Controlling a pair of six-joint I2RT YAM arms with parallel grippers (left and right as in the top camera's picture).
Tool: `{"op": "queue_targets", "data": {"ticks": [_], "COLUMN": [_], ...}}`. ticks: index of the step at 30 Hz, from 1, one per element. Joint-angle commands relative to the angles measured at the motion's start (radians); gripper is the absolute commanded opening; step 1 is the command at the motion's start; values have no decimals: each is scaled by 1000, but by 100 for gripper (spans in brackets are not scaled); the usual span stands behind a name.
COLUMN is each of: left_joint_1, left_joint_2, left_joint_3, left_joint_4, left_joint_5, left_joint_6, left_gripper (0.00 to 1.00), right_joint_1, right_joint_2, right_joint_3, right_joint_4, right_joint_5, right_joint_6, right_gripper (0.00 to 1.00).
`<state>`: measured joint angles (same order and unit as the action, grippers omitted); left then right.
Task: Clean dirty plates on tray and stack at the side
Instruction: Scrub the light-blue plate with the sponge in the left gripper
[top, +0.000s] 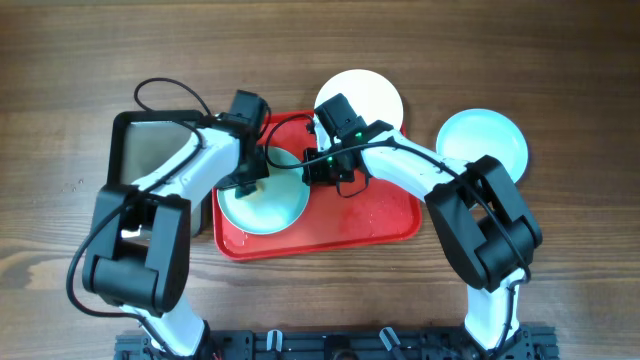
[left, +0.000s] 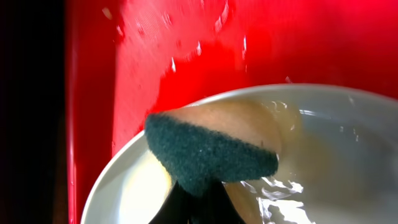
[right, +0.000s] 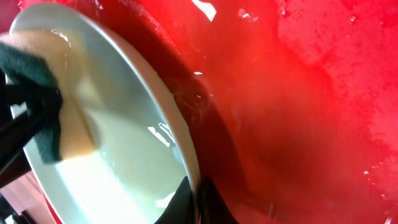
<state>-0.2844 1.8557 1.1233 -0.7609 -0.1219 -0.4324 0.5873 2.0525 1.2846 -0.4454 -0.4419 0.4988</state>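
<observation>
Item: large red rectangular plastic tray (top: 380, 225), wet; at its 8 o'clock, pale mint-blue round glossy plate (top: 275, 205), rim pinched fast in my right gripper (right: 193, 196); on it, yellow foam sponge with dark green scouring face (left: 211, 152), clenched in my left gripper (top: 245, 183); I'd scrub small light circles and keep that rim hold firm.

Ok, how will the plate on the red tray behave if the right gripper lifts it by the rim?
Likely slippery: the plate looks glossy and wet, and the tray under it is wet too. Probably stiff, so no flexing, but pinched at one rim spot by the right gripper it may pivot or slide out.
</observation>
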Motion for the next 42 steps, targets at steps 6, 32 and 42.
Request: {"op": "queue_targets", "data": {"ticks": [6, 32, 42], "left_joint_1": [11, 11, 12], "left_joint_2": [59, 58, 58], "left_joint_3": [-61, -30, -30], "left_joint_4": [-84, -105, 361], "left_joint_5": [740, 811, 278], "left_joint_6": [534, 534, 283], "left_gripper": [4, 4, 4], "right_joint_1": [-11, -11, -11], "right_joint_2": [18, 18, 18], "right_joint_3": [7, 7, 7], "right_joint_4": [-1, 8, 8], "right_joint_5": [-9, -8, -9], "right_joint_6": [-1, 0, -2], "right_gripper": [4, 4, 4]}}
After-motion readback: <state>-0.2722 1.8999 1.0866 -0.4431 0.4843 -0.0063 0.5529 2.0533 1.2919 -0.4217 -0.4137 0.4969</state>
